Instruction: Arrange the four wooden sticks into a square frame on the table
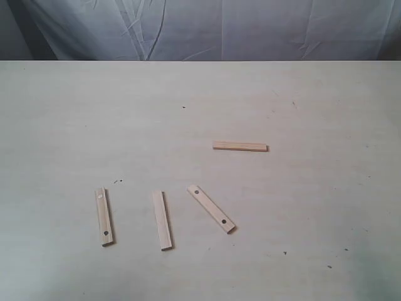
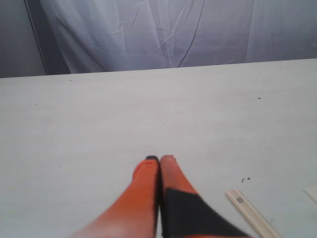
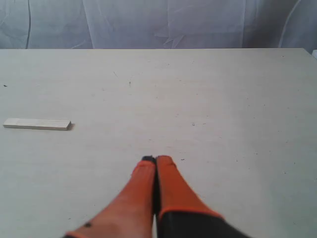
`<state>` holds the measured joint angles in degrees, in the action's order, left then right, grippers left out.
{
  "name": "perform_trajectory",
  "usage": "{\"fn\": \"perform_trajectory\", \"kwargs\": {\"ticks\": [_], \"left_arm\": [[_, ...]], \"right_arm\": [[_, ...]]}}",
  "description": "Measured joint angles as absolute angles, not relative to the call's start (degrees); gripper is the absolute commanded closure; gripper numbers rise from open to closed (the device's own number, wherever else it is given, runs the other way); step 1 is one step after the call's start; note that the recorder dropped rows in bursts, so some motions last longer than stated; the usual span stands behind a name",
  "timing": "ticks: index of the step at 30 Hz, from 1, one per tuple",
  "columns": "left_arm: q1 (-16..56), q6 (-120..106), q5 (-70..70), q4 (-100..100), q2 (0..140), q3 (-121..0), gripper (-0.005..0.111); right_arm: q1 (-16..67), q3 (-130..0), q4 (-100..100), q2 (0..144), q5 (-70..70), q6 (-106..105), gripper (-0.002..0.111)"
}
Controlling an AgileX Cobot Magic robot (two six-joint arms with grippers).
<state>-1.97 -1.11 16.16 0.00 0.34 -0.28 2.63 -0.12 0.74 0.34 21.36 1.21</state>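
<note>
Four pale wooden sticks lie apart on the table (image 1: 313, 188); no square frame exists. One stick (image 1: 240, 147) lies crosswise in the middle. Nearer the front lie a stick with holes (image 1: 104, 216), a plain one (image 1: 162, 220) and a slanted one with two holes (image 1: 211, 209). Neither arm shows in the exterior view. My left gripper (image 2: 159, 158) is shut with nothing in it, and a holed stick (image 2: 252, 214) lies beside it. My right gripper (image 3: 156, 159) is shut and empty too, with one stick (image 3: 37, 124) off to its side.
A wrinkled blue-grey cloth (image 1: 207, 28) hangs behind the table's far edge. Small dark specks (image 1: 118, 182) dot the surface. The corner of another stick (image 2: 312, 192) shows at the edge of the left wrist view.
</note>
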Motion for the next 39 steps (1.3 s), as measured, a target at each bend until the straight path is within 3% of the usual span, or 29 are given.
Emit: {"fn": "perform_trajectory", "kwargs": {"ticks": [27,39], "left_arm": [[-1.97,-1.11,16.16,0.00,0.34,-0.28,0.107],[-1.97,-1.11,16.16,0.00,0.34,-0.28,0.107]], "right_arm": [[2.63,-0.12,0.74,0.34,21.36,1.11,0.109],[2.63,-0.12,0.64,0.34,3.43,1.11,0.109]]}}
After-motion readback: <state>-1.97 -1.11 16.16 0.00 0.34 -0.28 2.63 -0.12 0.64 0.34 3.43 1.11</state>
